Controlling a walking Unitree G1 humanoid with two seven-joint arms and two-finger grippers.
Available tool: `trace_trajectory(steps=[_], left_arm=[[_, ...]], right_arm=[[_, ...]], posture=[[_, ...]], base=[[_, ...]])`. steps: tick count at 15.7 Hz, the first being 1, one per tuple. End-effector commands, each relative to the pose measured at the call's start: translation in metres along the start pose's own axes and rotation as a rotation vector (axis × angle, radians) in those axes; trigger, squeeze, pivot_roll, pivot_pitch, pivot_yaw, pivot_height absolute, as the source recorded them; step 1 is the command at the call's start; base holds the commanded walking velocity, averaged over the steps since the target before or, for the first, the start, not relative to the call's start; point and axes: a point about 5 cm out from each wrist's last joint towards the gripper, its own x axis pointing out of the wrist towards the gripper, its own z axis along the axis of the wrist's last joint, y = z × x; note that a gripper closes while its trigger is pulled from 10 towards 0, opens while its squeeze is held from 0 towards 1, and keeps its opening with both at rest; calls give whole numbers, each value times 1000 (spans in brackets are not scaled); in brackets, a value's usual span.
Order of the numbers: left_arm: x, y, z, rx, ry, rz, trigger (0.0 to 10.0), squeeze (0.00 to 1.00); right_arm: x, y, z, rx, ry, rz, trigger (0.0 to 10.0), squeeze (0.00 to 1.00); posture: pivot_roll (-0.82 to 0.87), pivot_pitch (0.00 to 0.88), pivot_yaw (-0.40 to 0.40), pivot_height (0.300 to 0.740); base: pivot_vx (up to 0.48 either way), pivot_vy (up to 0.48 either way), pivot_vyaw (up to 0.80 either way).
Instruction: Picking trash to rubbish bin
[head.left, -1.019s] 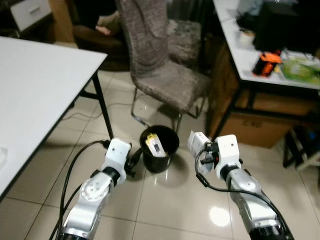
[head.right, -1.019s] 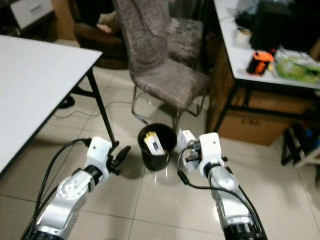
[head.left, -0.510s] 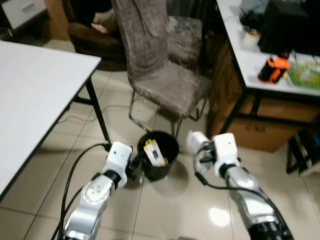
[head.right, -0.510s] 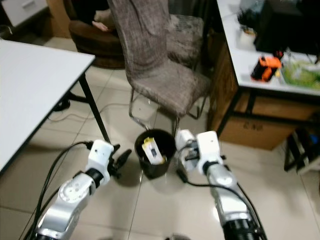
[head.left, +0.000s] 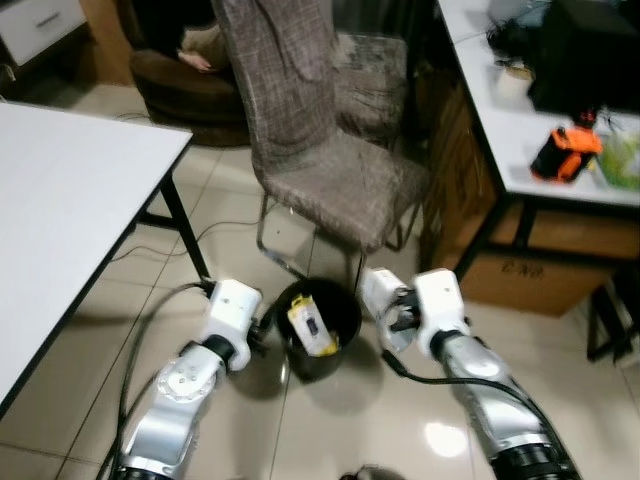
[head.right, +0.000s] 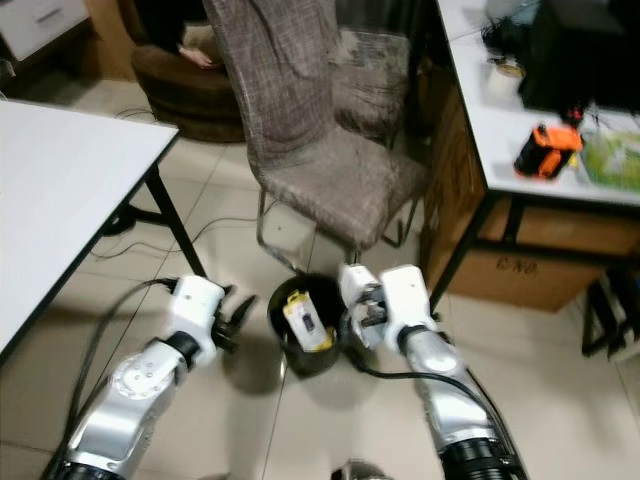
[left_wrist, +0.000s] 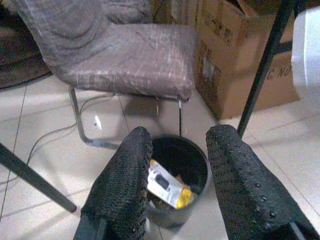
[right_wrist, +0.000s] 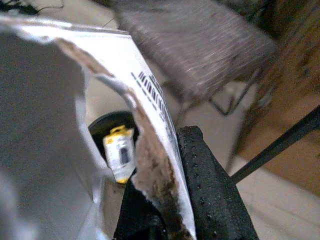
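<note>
Right gripper (head.right: 362, 305) fingertips mostly hidden behind the torn white carton (right_wrist: 65, 115), itself cut off by the wrist view's edges and blurred up close. Bottom of the black bin (head.left: 320, 330) concealed under the yellow-and-white packet (left_wrist: 167, 186); print on that packet too small to read. White table (head.left: 70, 220) cropped at the left edge. Desk (head.left: 520, 120) clutter blurred, cut off at right.
</note>
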Motion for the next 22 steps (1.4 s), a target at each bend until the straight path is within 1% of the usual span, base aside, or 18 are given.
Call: trace_trajectory(steps=[1, 6, 8, 10, 13, 15, 16, 19, 21, 22], left_arm=[[-3, 6, 0, 20, 10, 13, 10000, 0], [-3, 7, 1, 26, 11, 6, 10000, 0], [-3, 7, 1, 28, 10, 3, 10000, 0], [-3, 7, 2, 30, 10, 2, 10000, 0], [-2, 7, 2, 30, 10, 0, 10000, 0], [-3, 7, 1, 30, 10, -1, 10000, 0], [-3, 5, 1, 26, 0, -8, 10000, 0], [-9, -2, -2, 55, 20, -86, 10000, 0], [-24, -8, -6, 75, 62, -193, 10000, 0], [-30, -9, -8, 90, 80, -227, 10000, 0]], right_arm=[[1, 7, 0, 2, 4, 27, 10000, 0], [3, 12, -3, -22, 36, 70, 10000, 0], [2, 18, -6, -37, 50, 108, 10000, 0], [2, 20, -7, -40, 53, 120, 10000, 0], [3, 19, -8, -17, 65, 121, 10000, 0], [5, 19, -10, -53, 78, 136, 10000, 0], [8, 18, -11, -64, 86, 140, 10000, 0], [16, 17, -13, -66, 95, 143, 10000, 0], [25, 18, -13, -80, 105, 163, 10000, 0], [31, 17, -12, -68, 106, 161, 10000, 0]], posture=[[-64, 135, -50, 740], [-56, 138, -45, 740], [-57, 140, -44, 740], [-57, 140, -44, 740], [-56, 141, -43, 740], [-62, 144, -43, 740], [-67, 150, -49, 740], [-47, 174, -62, 740], [-29, 205, -61, 740], [-20, 219, -59, 740]], base=[[386, 0, 0], [388, 0, 0], [390, 0, 0], [392, 0, 0], [391, 0, 0], [392, 0, 0], [0, 0, 0], [0, 0, 0], [0, 0, 0], [0, 0, 0]])
